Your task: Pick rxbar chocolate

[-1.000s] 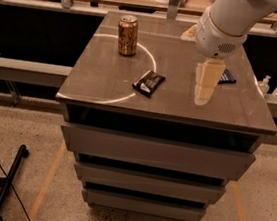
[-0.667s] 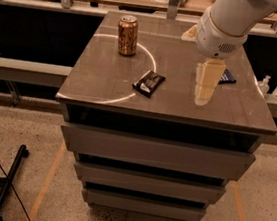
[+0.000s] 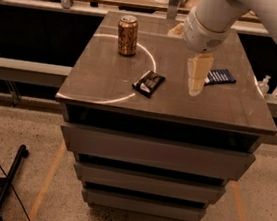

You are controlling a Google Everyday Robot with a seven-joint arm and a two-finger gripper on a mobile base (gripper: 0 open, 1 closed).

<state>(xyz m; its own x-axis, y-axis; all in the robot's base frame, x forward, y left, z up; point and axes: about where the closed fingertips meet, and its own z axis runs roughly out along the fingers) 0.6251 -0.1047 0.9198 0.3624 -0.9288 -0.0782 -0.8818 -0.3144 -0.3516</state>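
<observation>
Drifted slightly toward the can [image 3: 127, 34] since a second ago: the gripper [image 3: 195, 88] alone; everything else on the cabinet top [image 3: 98, 72] unmoved. Hangs noticeably tilted, well to the right of the can and a little nearer the camera, apparently clear of the surface. Cannot tell whether open or closed; evidently carries nothing, with the rxbar chocolate [image 3: 149, 82] lying flat, just in front of the can and to its right, between can and gripper. Probably kept raised so as to travel across without knocking anything. Farther from the can than the gripper, a dark blue wrapper [image 3: 221, 76]: lookalike, best avoided. Needs more travel toward the can, then lowering onto the bar.
</observation>
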